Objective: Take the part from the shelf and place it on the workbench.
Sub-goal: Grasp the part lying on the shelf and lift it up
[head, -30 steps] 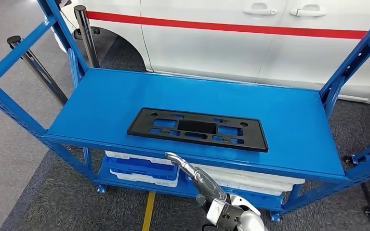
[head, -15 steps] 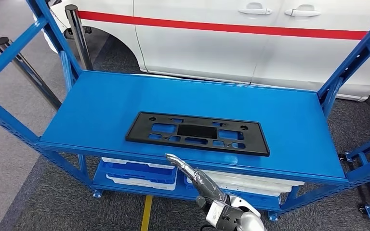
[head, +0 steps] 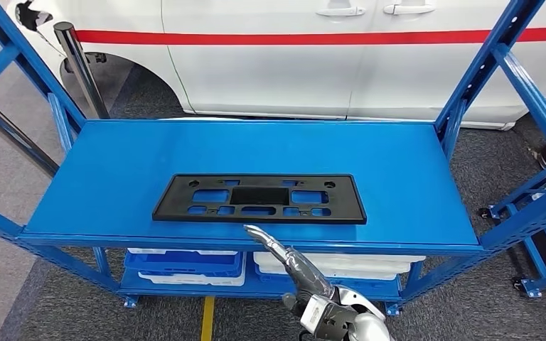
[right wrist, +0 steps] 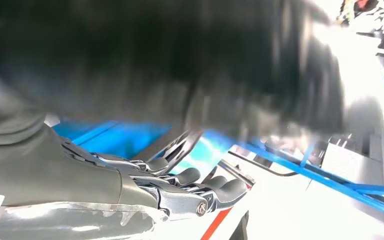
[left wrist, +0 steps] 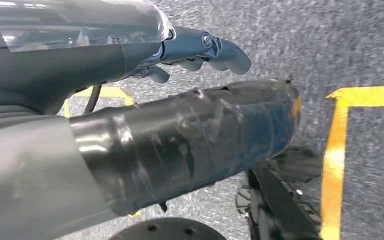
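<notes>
We see the black part point(head: 259, 199) lying flat on the blue shelf point(head: 398, 170), just beyond our right hand point(head: 291, 264). That hand holds nothing, fingers stretched toward it. Our left hand point(left wrist: 200, 52) hangs over the floor, fingers loosely apart, holding nothing.

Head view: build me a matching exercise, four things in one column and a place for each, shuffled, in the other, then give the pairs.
Things
1. black part
2. white trays
3. white car
4. right hand

Places
A. behind the shelf
B. on the lower shelf level
C. flat on the blue top shelf
D. in front of the shelf's near edge, touching nothing

Pairs: 1-C, 2-B, 3-A, 4-D
</notes>
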Controlling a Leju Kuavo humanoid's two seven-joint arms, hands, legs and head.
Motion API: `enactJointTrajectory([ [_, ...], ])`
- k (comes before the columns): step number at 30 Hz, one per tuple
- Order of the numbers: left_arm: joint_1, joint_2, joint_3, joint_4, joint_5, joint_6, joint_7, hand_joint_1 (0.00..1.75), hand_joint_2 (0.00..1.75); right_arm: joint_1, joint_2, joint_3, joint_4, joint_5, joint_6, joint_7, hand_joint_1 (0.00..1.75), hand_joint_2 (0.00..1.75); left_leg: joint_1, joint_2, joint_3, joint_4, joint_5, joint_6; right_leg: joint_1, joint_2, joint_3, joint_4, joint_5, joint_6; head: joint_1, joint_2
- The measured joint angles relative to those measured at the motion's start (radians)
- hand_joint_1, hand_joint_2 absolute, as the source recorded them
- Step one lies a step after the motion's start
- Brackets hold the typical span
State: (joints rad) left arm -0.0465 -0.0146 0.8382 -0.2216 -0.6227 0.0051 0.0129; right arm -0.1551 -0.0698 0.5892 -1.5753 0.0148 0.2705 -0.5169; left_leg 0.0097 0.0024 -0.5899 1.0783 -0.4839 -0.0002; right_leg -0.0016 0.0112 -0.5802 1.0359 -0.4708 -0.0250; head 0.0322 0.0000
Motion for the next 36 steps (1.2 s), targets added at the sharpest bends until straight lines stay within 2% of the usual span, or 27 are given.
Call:
enactJointTrajectory([
  [1,-0.001,0.0,0.001,0.0,0.0,0.0,-0.001,0.0,0.0,-0.001,0.0,0.0,0.0,0.002,-0.004,0.004,0.0,1.75,-0.002,-0.003,0.016,-0.039,0.012,0.004,0.001,0.002,-0.001,0.001,-0.001,0.004,0.0,0.0],
  [2,-0.002,0.001,0.003,0.0,-0.001,-0.001,-0.001,0.0,0.0,-0.002,0.0,0.0,0.001,0.006,-0.009,0.007,0.0,1.75,-0.005,-0.005,0.021,-0.053,0.011,0.008,0.001,0.002,-0.003,0.001,0.0,0.009,0.0,0.0],
  [4,-0.003,0.001,0.006,0.0,-0.002,-0.002,-0.001,0.0,0.0,-0.005,0.0,0.002,0.003,0.02,-0.021,0.015,0.0,1.75,-0.005,-0.004,0.021,-0.058,0.015,0.017,0.0,0.004,-0.004,0.001,-0.001,0.02,0.0,0.0],
  [6,-0.003,0.0,0.01,0.0,-0.005,-0.004,-0.001,0.0,0.0,-0.008,0.0,0.005,0.006,0.043,-0.04,0.022,0.0,1.75,0.0,0.0,0.024,-0.068,0.022,0.031,0.001,0.002,-0.015,0.029,-0.024,0.03,0.001,0.0],
  [7,-0.003,0.0,0.012,0.0,-0.006,-0.005,-0.001,0.0,0.0,-0.01,0.0,0.007,0.007,0.055,-0.051,0.026,0.0,1.75,0.002,0.002,0.025,-0.072,0.024,0.036,0.0,0.0,-0.034,0.072,-0.051,0.034,0.002,0.0],
  [9,-0.003,0.0,0.014,0.0,-0.009,-0.008,-0.001,0.0,0.0,-0.013,-0.001,0.009,0.011,0.093,-0.081,0.035,0.0,1.75,0.002,0.004,0.024,-0.072,0.025,0.041,-0.004,-0.002,-0.092,0.2,-0.116,0.04,0.003,0.0],
  [10,-0.003,0.0,0.015,0.0,-0.01,-0.008,-0.001,0.0,0.0,-0.014,-0.001,0.01,0.014,0.12,-0.103,0.041,0.0,1.75,0.001,0.004,0.023,-0.072,0.025,0.041,-0.005,-0.003,-0.118,0.253,-0.134,0.042,0.003,0.0],
  [11,-0.002,0.0,0.017,0.0,-0.011,-0.009,-0.001,0.0,0.0,-0.014,-0.002,0.012,0.017,0.152,-0.129,0.048,0.0,1.75,0.001,0.005,0.023,-0.071,0.025,0.041,-0.006,-0.004,-0.128,0.275,-0.133,0.043,0.003,0.0],
  [12,-0.002,0.0,0.018,0.0,-0.012,-0.01,-0.001,0.0,0.0,-0.015,-0.002,0.014,0.02,0.187,-0.157,0.054,0.0,1.75,0.001,0.005,0.024,-0.071,0.024,0.041,-0.006,-0.005,-0.12,0.258,-0.113,0.043,0.003,0.0],
  [14,-0.002,0.0,0.019,0.0,-0.012,-0.01,-0.001,0.0,0.0,-0.018,-0.003,0.02,0.024,0.246,-0.206,0.063,0.0,1.75,0.001,0.005,0.028,-0.069,0.021,0.037,-0.006,-0.009,-0.058,0.131,-0.044,0.037,0.003,0.0],
  [15,-0.002,-0.001,0.02,0.0,-0.012,-0.01,-0.001,0.0,0.0,-0.022,-0.003,0.023,0.026,0.269,-0.226,0.067,0.0,1.75,-0.001,0.004,0.028,-0.066,0.019,0.034,-0.003,-0.01,-0.026,0.065,-0.02,0.033,0.003,0.0],
  [16,-0.002,-0.001,0.021,0.0,-0.012,-0.01,-0.001,0.0,0.0,-0.025,-0.003,0.027,0.028,0.296,-0.249,0.073,0.0,1.75,-0.002,0.004,0.027,-0.064,0.017,0.03,-0.001,-0.012,-0.005,0.02,-0.007,0.029,0.003,0.0],
  [17,-0.002,-0.001,0.022,0.0,-0.013,-0.01,-0.001,0.0,0.0,-0.027,-0.004,0.032,0.031,0.331,-0.278,0.081,0.0,1.75,-0.004,0.005,0.026,-0.064,0.017,0.025,0.001,-0.012,0.003,-0.002,-0.006,0.025,0.003,0.0],
  [19,-0.002,-0.001,0.027,0.0,-0.016,-0.01,-0.001,0.0,0.0,-0.032,-0.004,0.046,0.037,0.422,-0.352,0.104,0.0,1.75,-0.005,0.006,0.026,-0.066,0.017,0.014,0.002,-0.009,0.005,-0.007,-0.004,0.017,0.002,0.0],
  [21,-0.002,-0.001,0.032,0.0,-0.019,-0.01,-0.001,0.0,0.0,-0.041,-0.004,0.064,0.046,0.514,-0.429,0.13,0.0,1.75,-0.002,0.005,0.019,-0.044,-0.002,0.003,-0.002,-0.009,0.009,-0.015,0.001,0.004,0.002,0.0],
  [22,-0.002,-0.002,0.034,0.0,-0.021,-0.01,-0.001,0.0,0.0,-0.047,-0.004,0.075,0.053,0.559,-0.468,0.143,0.0,1.75,-0.001,0.004,0.003,-0.007,-0.026,-0.002,-0.004,-0.009,0.011,-0.019,0.003,-0.001,0.002,0.0],
  [24,-0.002,-0.002,0.039,0.0,-0.027,-0.009,-0.001,0.0,0.0,-0.056,-0.004,0.097,0.072,0.637,-0.539,0.169,0.0,1.75,0.001,0.004,-0.053,0.117,-0.091,-0.009,-0.003,-0.01,0.01,-0.019,0.003,-0.006,0.001,0.0],
  [25,-0.001,-0.002,0.041,0.0,-0.03,-0.009,-0.001,0.0,0.0,-0.058,-0.004,0.106,0.083,0.665,-0.566,0.179,0.0,1.75,0.002,0.004,-0.082,0.178,-0.114,-0.011,-0.003,-0.01,0.01,-0.018,0.002,-0.007,0.001,0.0],
  [26,0.001,-0.002,0.042,0.0,-0.032,-0.009,0.0,0.0,0.0,-0.059,-0.005,0.115,0.093,0.684,-0.583,0.186,0.0,1.75,0.002,0.004,-0.099,0.212,-0.119,-0.012,-0.002,-0.009,0.01,-0.017,0.002,-0.008,0.001,0.0],
  [27,0.002,-0.002,0.044,0.0,-0.033,-0.009,0.0,0.0,0.0,-0.06,-0.005,0.121,0.101,0.694,-0.593,0.19,0.0,1.75,0.002,0.004,-0.097,0.207,-0.104,-0.012,-0.002,-0.009,0.01,-0.015,0.0,-0.008,0.001,0.0],
  [28,0.003,-0.002,0.044,0.0,-0.033,-0.009,0.0,0.0,0.0,-0.061,-0.005,0.126,0.106,0.698,-0.597,0.192,0.0,1.75,0.002,0.004,-0.077,0.162,-0.071,-0.01,-0.002,-0.007,0.011,-0.013,-0.001,-0.008,0.001,0.0],
  [30,0.003,-0.002,0.045,0.0,-0.033,-0.009,0.001,0.0,0.0,-0.065,-0.005,0.134,0.114,0.701,-0.6,0.193,0.0,1.75,0.002,0.002,-0.01,0.022,-0.008,-0.004,-0.001,-0.005,0.014,-0.011,-0.005,-0.004,0.001,0.0],
  [31,0.003,-0.002,0.046,0.0,-0.033,-0.009,0.001,0.0,0.0,-0.067,-0.005,0.136,0.116,0.702,-0.602,0.194,0.0,1.75,0.0,0.001,0.015,-0.03,0.008,-0.001,0.001,-0.005,0.014,-0.009,-0.006,-0.002,0.001,0.0],
  [32,0.002,-0.002,0.046,0.0,-0.033,-0.009,0.001,0.0,0.0,-0.069,-0.005,0.138,0.118,0.702,-0.602,0.194,0.0,1.75,-0.002,0.0,0.028,-0.057,0.013,0.003,0.002,-0.004,0.014,-0.009,-0.007,0.002,0.002,0.0],
  [34,0.001,-0.002,0.047,0.0,-0.033,-0.009,0.001,0.0,0.0,-0.072,-0.005,0.14,0.123,0.706,-0.605,0.195,0.0,1.75,-0.006,-0.001,0.029,-0.063,0.012,0.008,0.004,-0.004,0.012,-0.009,-0.006,0.009,0.002,0.0],
  [36,0.002,-0.002,0.048,0.0,-0.035,-0.009,0.002,0.0,0.0,-0.074,-0.005,0.142,0.128,0.726,-0.62,0.204,0.0,1.75,-0.003,0.0,0.031,-0.069,0.017,0.018,0.003,-0.004,0.013,-0.008,-0.008,0.019,0.002,0.0],
])
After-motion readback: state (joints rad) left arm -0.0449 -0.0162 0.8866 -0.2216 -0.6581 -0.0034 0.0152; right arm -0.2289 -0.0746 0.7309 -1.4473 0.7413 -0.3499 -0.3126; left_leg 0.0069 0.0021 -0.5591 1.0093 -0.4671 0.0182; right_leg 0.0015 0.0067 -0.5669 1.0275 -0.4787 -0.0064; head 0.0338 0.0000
